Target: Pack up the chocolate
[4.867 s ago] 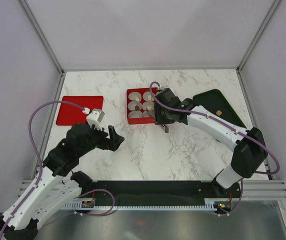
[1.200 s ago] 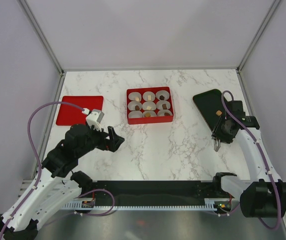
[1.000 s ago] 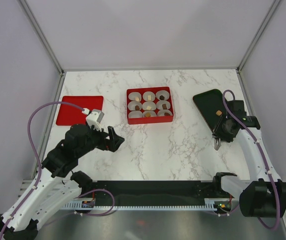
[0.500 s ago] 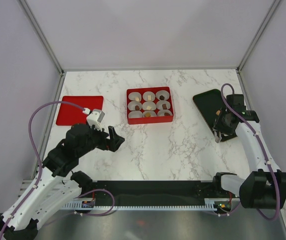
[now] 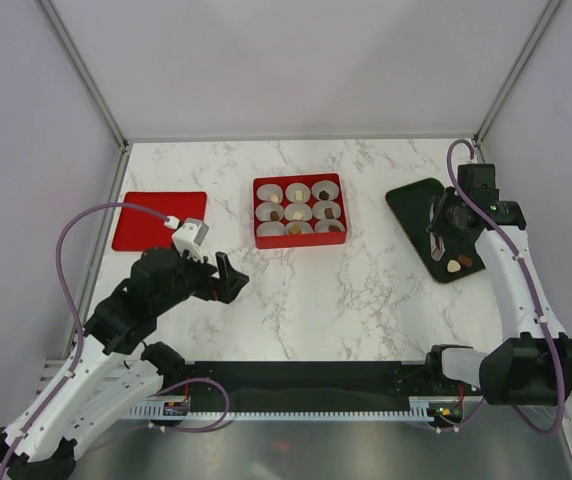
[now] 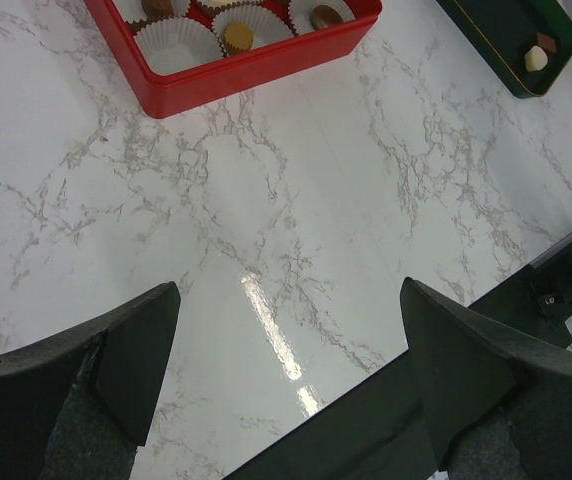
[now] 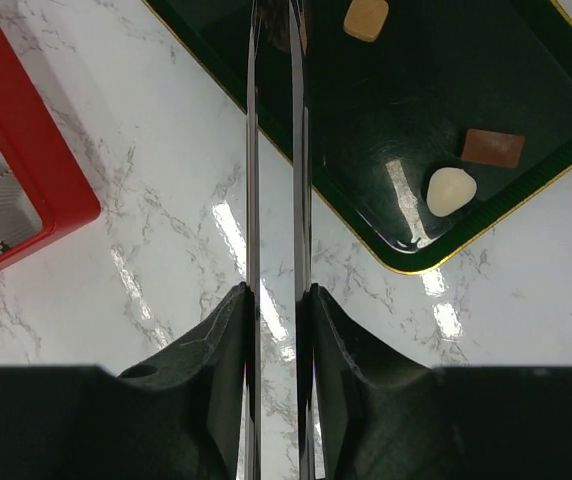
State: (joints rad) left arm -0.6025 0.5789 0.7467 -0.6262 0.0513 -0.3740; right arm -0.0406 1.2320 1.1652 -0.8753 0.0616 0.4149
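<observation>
Compartment box [image 5: 298,240] on the worktop [image 5: 316,300] toward the back, chocolate [image 6: 237,37] in some of its paper cups [image 6: 174,40], flat panel [image 5: 159,220] to its left, tray [image 5: 414,205] to its right, more pieces on that tray

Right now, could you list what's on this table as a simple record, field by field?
red box: centre, nine paper cups, some holding chocolate
green tray: right side, three loose pieces: tan, brown, cream
red lid: lying flat, left side
left gripper: open, above the table
right gripper: above the tray, jaws narrowly apart, grip unclear
</observation>
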